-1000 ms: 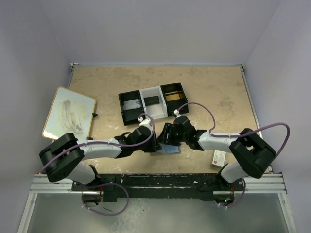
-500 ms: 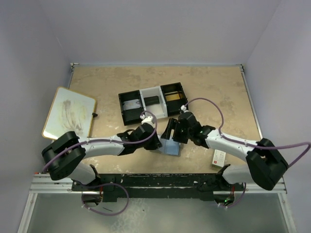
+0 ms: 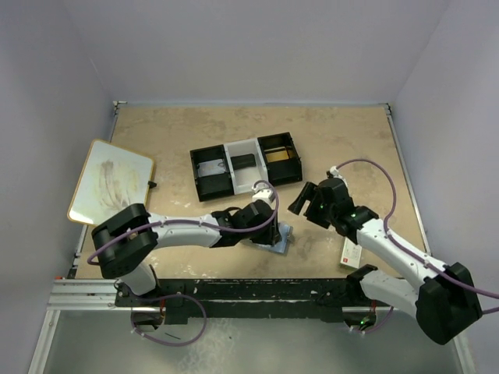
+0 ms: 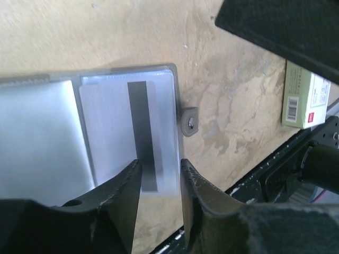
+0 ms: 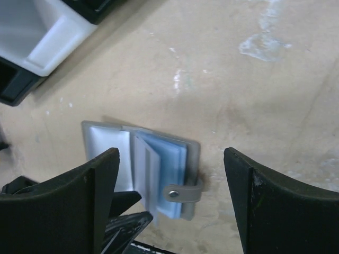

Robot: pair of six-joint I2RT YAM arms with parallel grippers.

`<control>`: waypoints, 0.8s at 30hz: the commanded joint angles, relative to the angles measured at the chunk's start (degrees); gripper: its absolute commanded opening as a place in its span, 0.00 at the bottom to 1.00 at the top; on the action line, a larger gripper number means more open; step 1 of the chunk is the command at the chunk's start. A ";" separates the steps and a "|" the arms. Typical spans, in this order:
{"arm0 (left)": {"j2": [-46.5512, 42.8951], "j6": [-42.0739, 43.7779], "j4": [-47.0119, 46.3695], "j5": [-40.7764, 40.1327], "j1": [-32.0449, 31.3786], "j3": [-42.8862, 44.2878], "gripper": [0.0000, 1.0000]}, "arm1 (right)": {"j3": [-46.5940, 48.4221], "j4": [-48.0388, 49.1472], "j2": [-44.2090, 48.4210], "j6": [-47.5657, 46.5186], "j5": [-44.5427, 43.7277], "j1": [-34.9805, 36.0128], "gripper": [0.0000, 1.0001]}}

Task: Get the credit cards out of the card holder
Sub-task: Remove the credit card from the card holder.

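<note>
The grey card holder (image 3: 281, 241) lies open on the table, its snap strap (image 5: 185, 193) sticking out to one side. In the left wrist view its panel (image 4: 42, 132) holds a pale card (image 4: 108, 127) with a dark stripe. My left gripper (image 3: 270, 228) is low over the holder; its jaws stand a narrow gap apart (image 4: 160, 177) across the card's near edge. In the right wrist view the holder's (image 5: 106, 145) blue inner leaves (image 5: 169, 164) stand partly raised. My right gripper (image 3: 306, 199) is wide open and empty, above and to the right of the holder (image 5: 170, 154).
A black-and-white three-compartment tray (image 3: 216, 183) stands behind the holder, also at the right wrist view's top left (image 5: 47, 32). A white-and-red small box (image 3: 351, 252) lies near the right front edge (image 4: 306, 95). A white board (image 3: 109, 183) lies at the left.
My right gripper has left the card holder and moved up and to the right, open. My left gripper has slid right over the holder, which has shifted slightly right.
</note>
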State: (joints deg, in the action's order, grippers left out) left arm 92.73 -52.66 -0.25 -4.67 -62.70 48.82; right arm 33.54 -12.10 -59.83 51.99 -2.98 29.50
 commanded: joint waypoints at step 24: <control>-19.07 -19.61 0.98 -11.85 -1.24 -18.88 0.39 | -7.45 19.34 -13.82 -10.98 24.44 -3.90 0.67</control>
State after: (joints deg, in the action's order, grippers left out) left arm 73.30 -66.06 2.76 -12.23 -63.83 29.98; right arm 30.00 2.11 -76.05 39.44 17.12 25.43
